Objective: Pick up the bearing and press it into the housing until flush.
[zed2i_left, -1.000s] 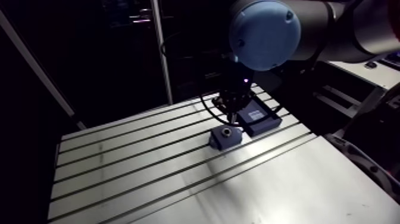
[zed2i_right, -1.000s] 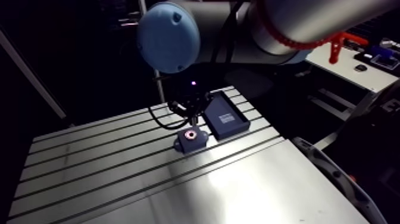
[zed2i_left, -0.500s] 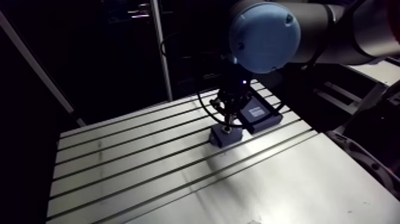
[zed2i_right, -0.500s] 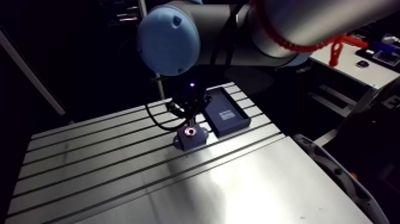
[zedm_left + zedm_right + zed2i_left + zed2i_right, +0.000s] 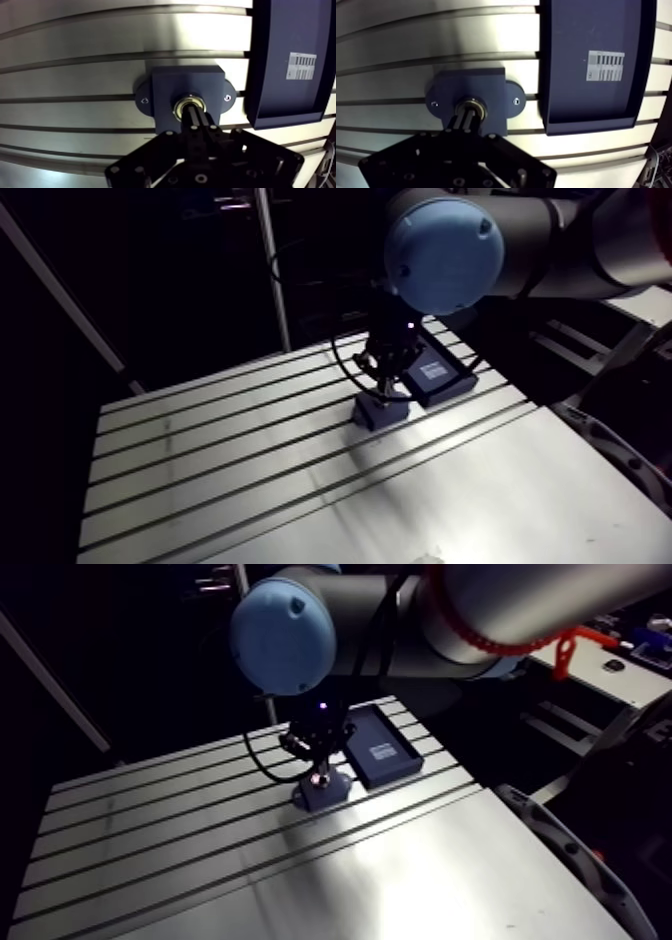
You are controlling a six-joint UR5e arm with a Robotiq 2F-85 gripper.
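Wrist view: gripper [image 5: 194, 114] with both fingers [image 5: 199, 131] clenched together into one narrow dark column, nothing held between them. Their tips come down on the middle of the bearing [image 5: 177, 107], so only its brass-coloured ring shows around them. The bearing sits in the round bore of the housing [image 5: 170, 82], a dark blue block with a rounded flange on each side and a small screw hole in each flange [image 5: 145, 99] [image 5: 228, 97]. Whether the ring lies flush with the block's face cannot be told from here. The housing rests flat on the slotted aluminium table [image 5: 75, 65], lying across two of its grooves. Just beside the housing, close but apart, lies a shallow dark blue tray [image 5: 295, 30] with a raised rim and a white printed label [image 5: 301, 66] on its floor. Arm view: wrist upright over the housing [image 5: 378, 416], tray [image 5: 440, 380] just behind it.
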